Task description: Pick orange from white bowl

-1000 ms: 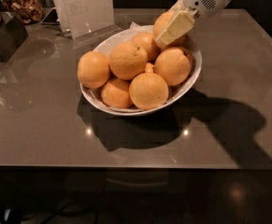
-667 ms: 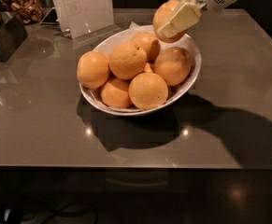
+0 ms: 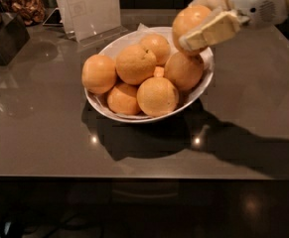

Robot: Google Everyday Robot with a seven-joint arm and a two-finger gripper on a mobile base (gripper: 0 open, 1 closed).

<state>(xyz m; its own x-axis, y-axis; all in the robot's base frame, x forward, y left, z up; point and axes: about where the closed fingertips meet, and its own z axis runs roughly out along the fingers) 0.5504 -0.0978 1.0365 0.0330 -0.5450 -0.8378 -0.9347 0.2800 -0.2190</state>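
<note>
The white bowl (image 3: pixel 109 51) sits mid-table and holds several oranges. My gripper (image 3: pixel 198 24) reaches in from the upper right and is shut on a large bright orange (image 3: pixel 187 20), held above the bowl's far right rim, clear of the others. One cream finger (image 3: pixel 211 31) runs across the orange's front; the other finger is behind it. Another large orange (image 3: pixel 183 71) lies in the bowl just beneath the held one.
A clear plastic sign holder (image 3: pixel 92 9) stands behind the bowl. A dark box (image 3: pixel 5 38) and a jar of dried food (image 3: pixel 27 6) are at the back left. The table's front edge (image 3: pixel 134 177) runs below the bowl.
My gripper has lifted the orange up out of the bowl. The other oranges have stayed in place.
</note>
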